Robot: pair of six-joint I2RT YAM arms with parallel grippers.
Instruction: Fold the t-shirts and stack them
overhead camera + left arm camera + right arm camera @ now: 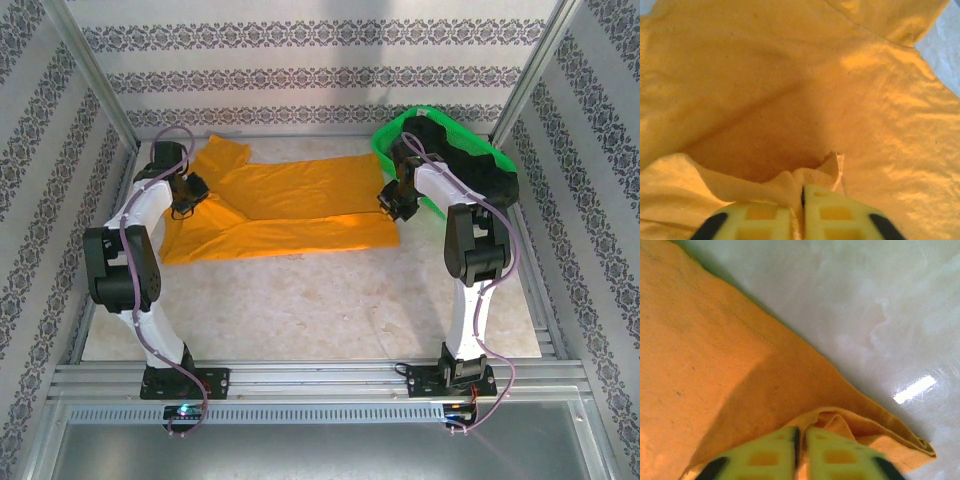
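Jaws nearly together, my left gripper (803, 190) and right gripper (800, 431) are each pinching a raised fold of the orange t-shirt (290, 205), which is lying spread across the table (300, 310).

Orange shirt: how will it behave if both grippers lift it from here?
Likely floppy: the orange t-shirt puckers at the left gripper and folds over at the right gripper. Probably light, sagging between them. May slide on the glossy table.

One orange t-shirt (290, 205), one black t-shirt (437, 128), one green basket (384, 140)
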